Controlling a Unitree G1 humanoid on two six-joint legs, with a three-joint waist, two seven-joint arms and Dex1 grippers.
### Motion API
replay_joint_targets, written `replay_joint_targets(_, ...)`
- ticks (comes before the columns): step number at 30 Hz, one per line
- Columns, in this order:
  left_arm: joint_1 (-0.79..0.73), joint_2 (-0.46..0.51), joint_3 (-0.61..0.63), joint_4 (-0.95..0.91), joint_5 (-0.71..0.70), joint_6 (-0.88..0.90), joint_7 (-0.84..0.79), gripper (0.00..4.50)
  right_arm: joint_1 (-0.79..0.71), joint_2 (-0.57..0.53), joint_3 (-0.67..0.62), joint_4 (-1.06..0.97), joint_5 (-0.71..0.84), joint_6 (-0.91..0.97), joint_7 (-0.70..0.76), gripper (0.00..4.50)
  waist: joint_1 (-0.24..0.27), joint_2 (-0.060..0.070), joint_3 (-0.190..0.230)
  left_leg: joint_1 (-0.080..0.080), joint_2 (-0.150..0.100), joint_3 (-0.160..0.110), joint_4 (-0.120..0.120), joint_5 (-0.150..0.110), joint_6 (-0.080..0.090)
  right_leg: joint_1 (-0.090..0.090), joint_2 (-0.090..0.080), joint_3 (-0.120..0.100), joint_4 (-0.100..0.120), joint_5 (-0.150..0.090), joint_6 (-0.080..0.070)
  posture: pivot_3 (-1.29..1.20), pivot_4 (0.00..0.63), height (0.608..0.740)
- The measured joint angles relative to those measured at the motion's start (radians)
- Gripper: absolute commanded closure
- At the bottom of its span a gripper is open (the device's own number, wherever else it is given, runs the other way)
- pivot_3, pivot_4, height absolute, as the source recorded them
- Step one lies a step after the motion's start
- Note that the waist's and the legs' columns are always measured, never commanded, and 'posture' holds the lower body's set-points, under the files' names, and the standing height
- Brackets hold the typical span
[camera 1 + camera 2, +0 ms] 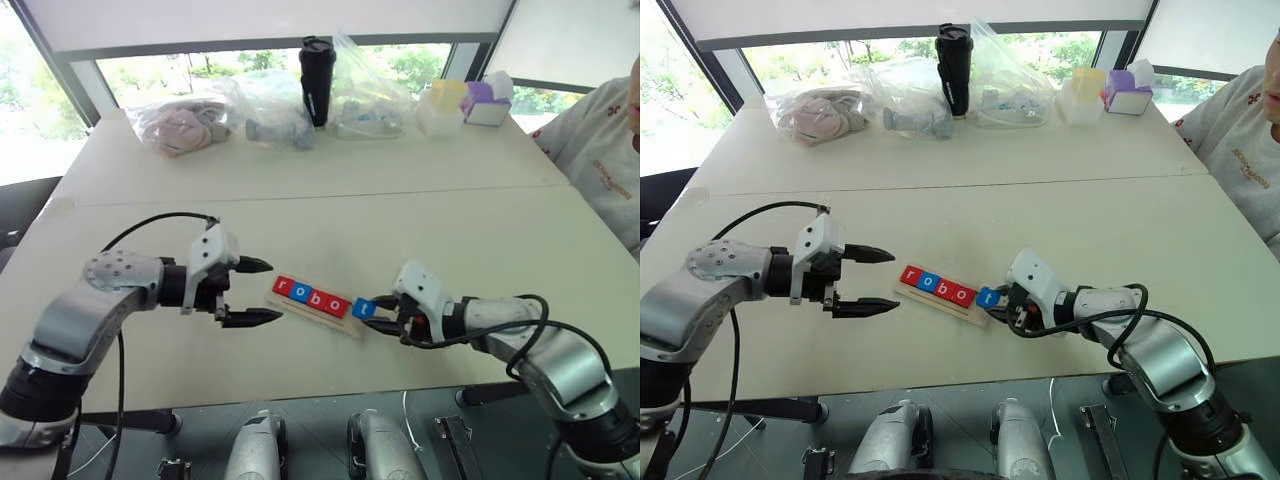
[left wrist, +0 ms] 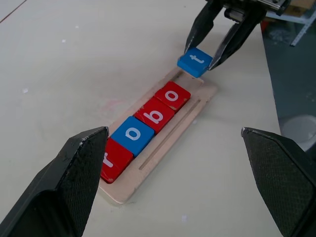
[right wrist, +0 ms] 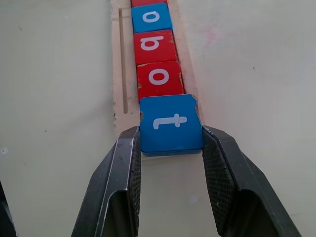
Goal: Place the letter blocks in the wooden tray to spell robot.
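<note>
A: Where does the right gripper (image 3: 170,143) stand?

B: At the near end of the wooden tray (image 2: 195,111), with its two black fingers pinched onto the sides of the blue "t" block (image 3: 171,123). The block sits squarely between the fingertips, its far edge still short of the red "o" block (image 3: 159,79) just ahead of them.

A: Is the "t" down in the tray?

B: I cannot tell whether it lies flat. From the left wrist it sits at the very end of the tray, slightly tilted and partly over the edge.

A: And the rest of the row?

B: Straight out from the right gripper, past the "t": the red "o", then a red "b" block (image 3: 154,46), a blue "o" block (image 3: 151,18), and furthest away a red "r" block (image 2: 114,159). All four lie side by side along the tray, touching one another.

A: The left gripper (image 1: 248,291)?

B: Its fingers are spread wide with nothing between them. It hovers beside the opposite end of the tray, the "r" block nearest its fingertips, apart from the wood. The two grippers face each other along the row.

A: Anything else on the table (image 1: 300,180)?

B: Far beyond both grippers, by the window: clear plastic bags (image 1: 265,110) and a black tumbler (image 1: 317,80).
</note>
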State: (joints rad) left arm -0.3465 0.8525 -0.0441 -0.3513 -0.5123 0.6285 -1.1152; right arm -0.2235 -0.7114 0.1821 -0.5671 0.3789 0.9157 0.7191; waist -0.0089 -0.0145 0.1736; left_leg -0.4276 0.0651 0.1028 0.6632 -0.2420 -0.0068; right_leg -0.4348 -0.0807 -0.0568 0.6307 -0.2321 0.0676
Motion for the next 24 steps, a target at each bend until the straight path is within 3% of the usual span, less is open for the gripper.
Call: replay_joint_targets(24, 0.000, -0.010, 0.000, -0.005, -0.002, 0.003, 0.029, 0.00, -0.044, 0.026, 0.081, 0.074, -0.047, -0.050, -0.017, 3.33, -0.001, 0.000, 0.000, 0.000, 0.000, 0.001, 0.000, 0.000, 0.000, 0.000, 0.000, 0.000, 0.000, 0.000, 0.000, 0.00, 0.150, 0.740)
